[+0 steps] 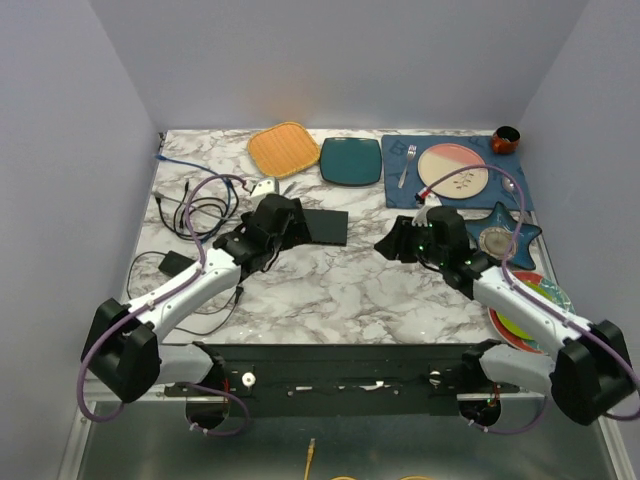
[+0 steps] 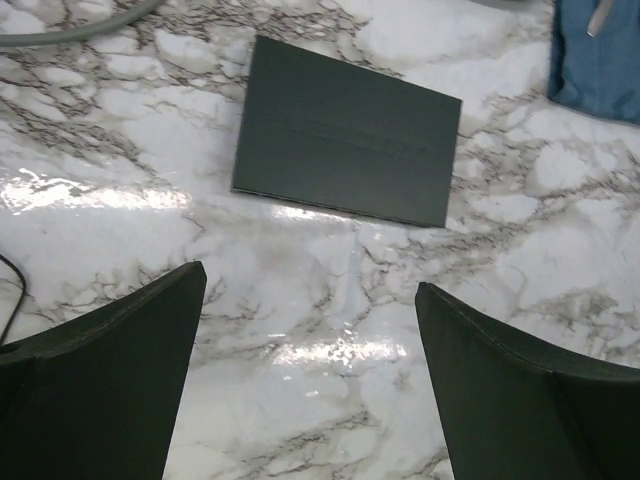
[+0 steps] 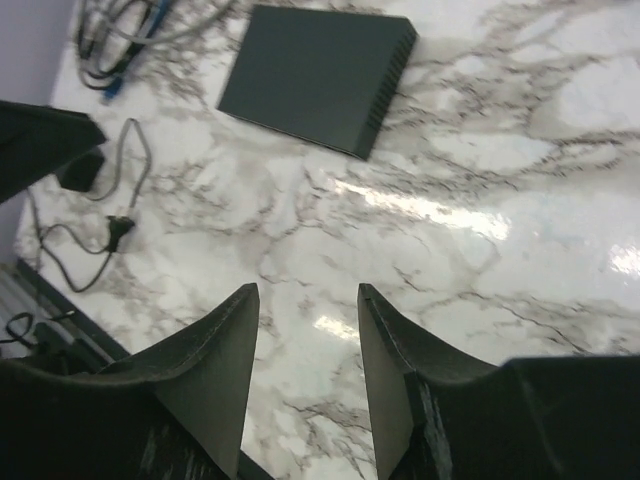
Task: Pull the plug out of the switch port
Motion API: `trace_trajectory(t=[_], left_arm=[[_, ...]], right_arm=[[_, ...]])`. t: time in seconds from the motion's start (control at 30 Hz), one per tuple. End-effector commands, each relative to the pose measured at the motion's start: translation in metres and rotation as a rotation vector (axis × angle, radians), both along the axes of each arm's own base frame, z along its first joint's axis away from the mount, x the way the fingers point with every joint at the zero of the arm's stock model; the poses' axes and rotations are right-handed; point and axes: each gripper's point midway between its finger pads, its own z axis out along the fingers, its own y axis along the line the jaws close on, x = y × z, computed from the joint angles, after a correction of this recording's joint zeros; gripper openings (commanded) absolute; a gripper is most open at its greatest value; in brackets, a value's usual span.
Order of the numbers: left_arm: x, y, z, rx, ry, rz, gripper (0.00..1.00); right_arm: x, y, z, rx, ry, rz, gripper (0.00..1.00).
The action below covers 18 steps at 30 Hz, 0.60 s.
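The switch (image 1: 326,225) is a flat matte-black box lying on the marble table; it also shows in the left wrist view (image 2: 345,145) and the right wrist view (image 3: 315,72). No plug or cable shows in it; its port side is hidden. My left gripper (image 1: 286,228) is open and empty at the switch's left end, over bare marble (image 2: 305,285). My right gripper (image 1: 392,245) is open and empty, a little to the right of the switch (image 3: 307,292). A tangle of loose black cables (image 1: 197,210) lies left of the switch.
A teal square plate (image 1: 350,160) and an orange mat (image 1: 283,148) lie behind the switch. A blue placemat (image 1: 400,185) with a pink plate, a star-shaped coaster (image 1: 500,235) and a colourful plate (image 1: 535,300) are on the right. A black adapter (image 1: 178,262) lies at the left.
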Motion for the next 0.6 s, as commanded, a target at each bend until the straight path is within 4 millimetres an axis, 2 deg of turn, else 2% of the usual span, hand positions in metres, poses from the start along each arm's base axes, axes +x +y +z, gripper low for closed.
trace_trajectory(t=[0.0,0.03,0.07,0.1,0.13,0.23,0.33,0.37,0.4,0.43,0.47,0.57], left_arm=[[0.040,0.030,-0.019,0.024,0.067,0.167,0.99],[0.054,0.035,-0.017,-0.025,0.093,0.182,0.99],[0.063,0.038,-0.022,-0.053,0.117,0.202,0.98],[0.072,0.039,-0.037,-0.054,0.154,0.209,0.95],[0.083,0.043,-0.037,-0.078,0.162,0.219,0.93],[0.100,0.043,-0.057,-0.095,0.196,0.230,0.80],[0.108,0.048,-0.079,-0.102,0.229,0.248,0.64],[0.109,0.048,-0.084,-0.111,0.239,0.248,0.51],[0.109,0.048,-0.092,-0.110,0.252,0.251,0.44],[0.109,0.048,-0.098,-0.111,0.262,0.252,0.36],[0.109,0.047,-0.101,-0.113,0.267,0.248,0.25],[0.106,0.045,-0.115,-0.115,0.297,0.243,0.17]], right_arm=[[0.024,0.008,-0.023,-0.042,0.115,-0.059,0.50],[0.029,0.017,-0.023,-0.010,0.130,-0.044,0.48],[0.040,0.027,-0.033,0.006,0.182,-0.050,0.46],[0.045,0.033,-0.036,0.018,0.199,-0.048,0.40],[0.051,0.038,-0.038,0.022,0.212,-0.049,0.37],[0.070,0.045,-0.050,0.009,0.241,-0.071,0.27],[0.085,0.045,-0.065,-0.022,0.264,-0.104,0.17],[0.088,0.044,-0.069,-0.030,0.271,-0.111,0.15],[0.093,0.043,-0.070,-0.034,0.270,-0.120,0.11],[0.095,0.042,-0.081,-0.054,0.290,-0.125,0.10],[0.096,0.041,-0.085,-0.055,0.302,-0.126,0.09],[0.102,0.042,-0.095,-0.064,0.329,-0.129,0.07]])
